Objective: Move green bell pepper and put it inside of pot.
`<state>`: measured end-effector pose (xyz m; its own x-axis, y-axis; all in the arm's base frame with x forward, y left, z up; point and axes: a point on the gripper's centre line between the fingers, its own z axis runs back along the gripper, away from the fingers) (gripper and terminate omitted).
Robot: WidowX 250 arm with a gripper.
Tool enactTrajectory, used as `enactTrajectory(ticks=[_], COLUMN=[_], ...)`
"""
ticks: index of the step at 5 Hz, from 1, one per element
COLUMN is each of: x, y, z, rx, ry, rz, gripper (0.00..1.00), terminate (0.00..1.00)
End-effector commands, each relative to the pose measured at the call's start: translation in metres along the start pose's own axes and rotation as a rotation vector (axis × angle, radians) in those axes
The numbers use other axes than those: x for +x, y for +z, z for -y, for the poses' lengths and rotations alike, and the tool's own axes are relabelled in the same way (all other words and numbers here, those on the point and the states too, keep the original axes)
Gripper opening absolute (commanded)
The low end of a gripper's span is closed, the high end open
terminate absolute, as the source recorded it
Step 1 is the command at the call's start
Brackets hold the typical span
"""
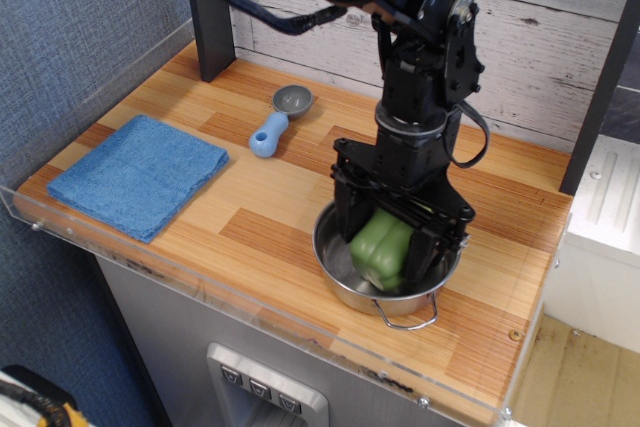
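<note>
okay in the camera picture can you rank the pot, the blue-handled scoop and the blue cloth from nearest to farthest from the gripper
1. The pot: directly under the gripper, which reaches down into it holding the green bell pepper.
2. The blue-handled scoop: farther back on the counter, toward the wall, on the picture's left of the arm.
3. The blue cloth: farthest, at the counter's left end.

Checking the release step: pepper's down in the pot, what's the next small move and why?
Probably open the end effector: the green bell pepper sits low inside the pot, below its rim, gripped between the fingers, so release should leave it inside. Then lift straight up.
</note>
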<state>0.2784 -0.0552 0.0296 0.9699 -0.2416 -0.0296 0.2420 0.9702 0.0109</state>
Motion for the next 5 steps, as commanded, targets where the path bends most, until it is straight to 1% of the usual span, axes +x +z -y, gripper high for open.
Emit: enactTrajectory(ticks=[1,2,3,4,5], x=[0.015,0.019,0.014,0.009,0.009], y=[0.054,0.095,0.096,0.090,0.090], z=[-0.017,-0.031,-0.041,-0.045,-0.045], rx=[-0.012,0.007,0.028,0.067,0.067], ry=[0.016,0.057,0.123,0.190,0.190], rz=[0.116,0.184,0.163,0.129,0.129], gripper=[1.00,1.00,1.00,1.00,1.00], terminate=[0.00,0.00,0.00,0.00,0.00])
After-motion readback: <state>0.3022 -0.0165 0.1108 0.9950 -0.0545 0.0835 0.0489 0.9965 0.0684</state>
